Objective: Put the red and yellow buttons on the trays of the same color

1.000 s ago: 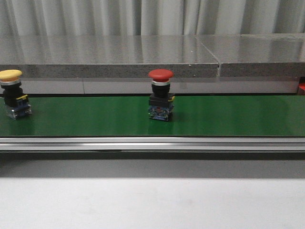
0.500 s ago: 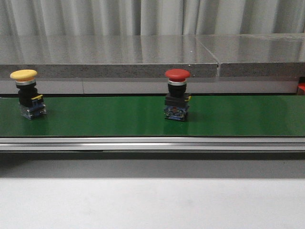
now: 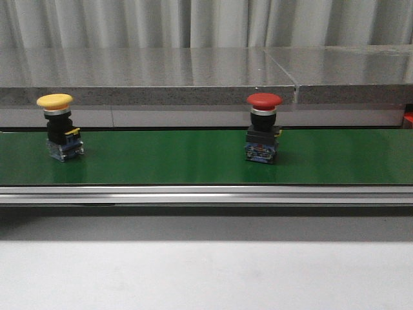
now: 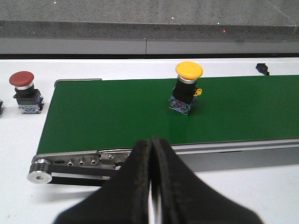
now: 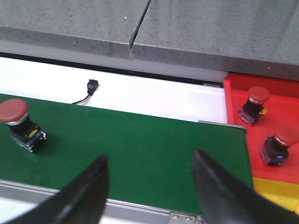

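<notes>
On the green belt (image 3: 168,158) stand a yellow button (image 3: 58,129) at the left and a red button (image 3: 263,132) right of the middle. Neither gripper shows in the front view. The left wrist view shows my left gripper (image 4: 150,141) shut and empty at the belt's near rail, the yellow button (image 4: 188,88) standing beyond it. My right gripper (image 5: 149,158) hangs open over the belt, with the red button (image 5: 18,123) off to one side of it. A red tray (image 5: 233,102) holds two red buttons (image 5: 254,105) (image 5: 279,144), and a yellow tray's edge (image 5: 275,193) shows beside it.
Another red button (image 4: 24,88) stands on the white table past the belt's roller end (image 4: 39,170). A small black part with a cable (image 5: 92,86) lies behind the belt. A grey stone ledge (image 3: 193,77) runs along the back.
Both buttons on the belt have travelled to the right in the front view, keeping their spacing.
</notes>
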### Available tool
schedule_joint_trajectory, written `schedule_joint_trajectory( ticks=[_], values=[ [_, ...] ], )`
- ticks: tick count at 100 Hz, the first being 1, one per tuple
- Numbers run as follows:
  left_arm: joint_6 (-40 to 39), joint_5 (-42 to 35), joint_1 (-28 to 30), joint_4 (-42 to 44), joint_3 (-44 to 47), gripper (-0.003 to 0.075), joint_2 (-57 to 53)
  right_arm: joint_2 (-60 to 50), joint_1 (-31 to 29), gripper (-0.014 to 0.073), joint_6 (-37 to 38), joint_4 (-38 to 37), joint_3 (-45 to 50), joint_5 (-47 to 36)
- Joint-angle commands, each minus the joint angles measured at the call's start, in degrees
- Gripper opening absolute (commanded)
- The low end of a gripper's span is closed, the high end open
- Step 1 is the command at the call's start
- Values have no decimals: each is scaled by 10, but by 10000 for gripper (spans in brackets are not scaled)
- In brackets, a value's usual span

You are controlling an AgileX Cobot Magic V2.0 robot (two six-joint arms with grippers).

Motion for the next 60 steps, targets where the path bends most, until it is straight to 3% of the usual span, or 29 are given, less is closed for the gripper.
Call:
schedule_joint_trajectory(
  ticks=[1, 35, 60],
  values=[
    [0, -38, -5, -12, -15, -19, 5, 1, 1, 660, -5, 32, -13, -30],
    [0, -38, -5, -12, -15, -19, 5, 98, 54, 635, -50, 37, -32, 47],
    [0, -38, -5, -12, -15, -19, 5, 225, 119, 635, -55, 37, -68, 33]
  ],
)
